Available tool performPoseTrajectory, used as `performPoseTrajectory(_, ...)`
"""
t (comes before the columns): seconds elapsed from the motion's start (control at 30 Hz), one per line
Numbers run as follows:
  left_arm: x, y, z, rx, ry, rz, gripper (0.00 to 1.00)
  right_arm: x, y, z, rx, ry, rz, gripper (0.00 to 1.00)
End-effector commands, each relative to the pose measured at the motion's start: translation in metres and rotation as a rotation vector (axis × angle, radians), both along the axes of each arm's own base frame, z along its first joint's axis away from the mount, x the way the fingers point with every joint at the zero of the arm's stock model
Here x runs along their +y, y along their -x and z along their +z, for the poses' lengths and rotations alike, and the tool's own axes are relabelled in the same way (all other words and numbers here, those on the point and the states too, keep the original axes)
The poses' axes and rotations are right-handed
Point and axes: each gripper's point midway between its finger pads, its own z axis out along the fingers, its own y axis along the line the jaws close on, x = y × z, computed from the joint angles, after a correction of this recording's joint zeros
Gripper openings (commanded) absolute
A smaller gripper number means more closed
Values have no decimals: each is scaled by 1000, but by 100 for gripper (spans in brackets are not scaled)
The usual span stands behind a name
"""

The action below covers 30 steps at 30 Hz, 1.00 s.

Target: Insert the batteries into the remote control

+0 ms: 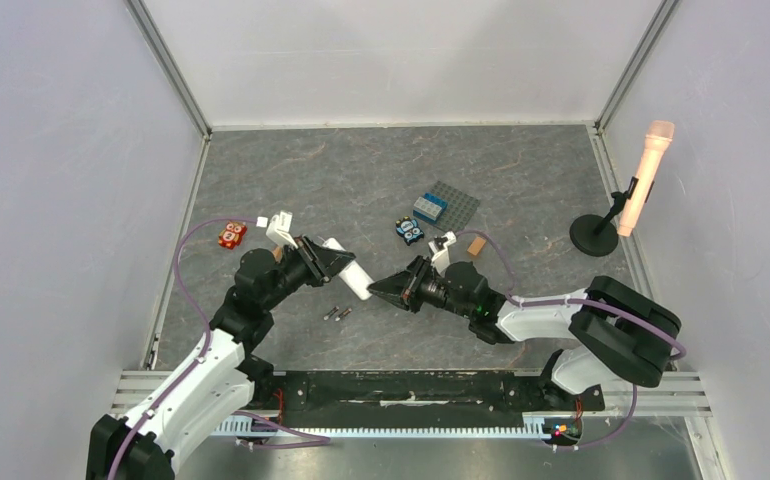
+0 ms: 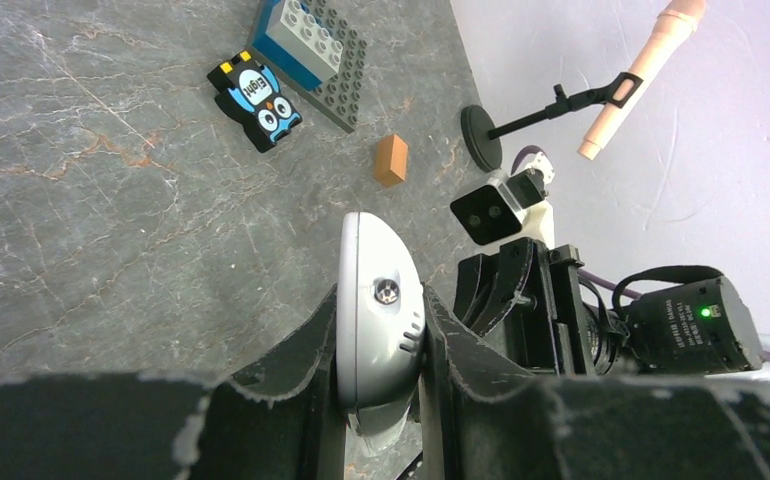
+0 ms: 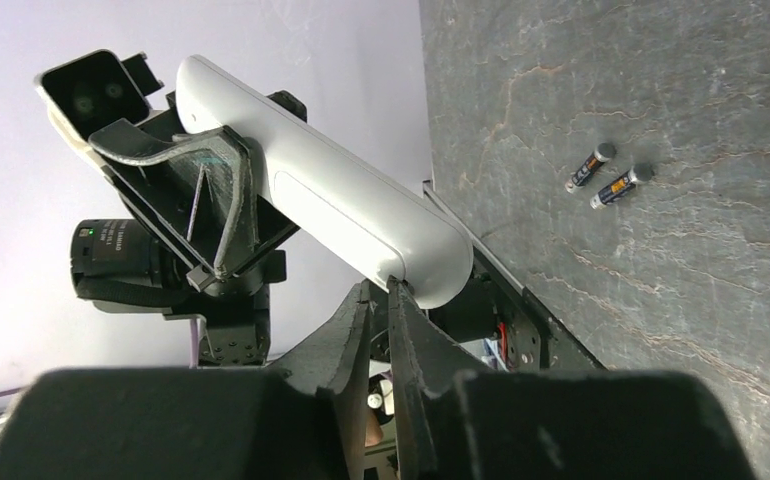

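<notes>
Now, table (image 1: 361,180): grey and marbled, carrying all the loose things.
Left gripper (image 1: 329,258): raised above the table, fingers clamped on the remote control (image 3: 241,120) from both flat sides.
Right gripper (image 3: 381,290): facing the left one, fingers almost together with only a thin slit, tips just at the lower rounded end of the remote; pinching something or not, cannot tell.
Remote control, position: in the air, tilted, lower end toward the right gripper, not touching the table.
Compartment lid (image 3: 336,215): only an outline on the plain back, apparently still in place; by judgement, opening step in hand, loading not yet begun.
Batteries (image 3: 589,167): two, lying side by side on the table, apart from both grippers, untouched.
Risk, slipping: smooth rounded end and thin tips, so easy to slide off instead of catching the lid edge.
Risk, twisting: possible turning of the remote inside the left clamp, or pulling it out, from too strong a push.
Risk, dropping: falling remote likely to hit the batteries; round bodies, so easy rolling away.
Risk, collision: two grippers very near each other, small wrong move enough for bumping.
</notes>
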Motion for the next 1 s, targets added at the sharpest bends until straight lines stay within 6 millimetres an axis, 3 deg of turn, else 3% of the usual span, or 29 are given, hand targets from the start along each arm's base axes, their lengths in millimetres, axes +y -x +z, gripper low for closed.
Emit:
performPoseTrajectory(0.0, -11, 8, 20, 4, 101, -48, 2, 5, -2, 50, -89, -192, -12, 13)
performPoseTrajectory(0.23, -9, 10, 21, -5, 116, -42, 2, 5, -1, 55, -102, -213, -10, 11)
performPoseTrajectory(0.57, 2, 4, 4, 18, -7, 7, 2, 4, -1, 70, -161, -231, -10, 11)
performPoseTrajectory(0.73, 6, 0, 2, 20, -27, 38, 2, 3, 0, 62, -141, -205, -10, 13)
performPoseTrajectory(0.97, 7, -2, 7, 4, -17, 47, 2, 4, 6, 29, -42, -52, 2, 40)
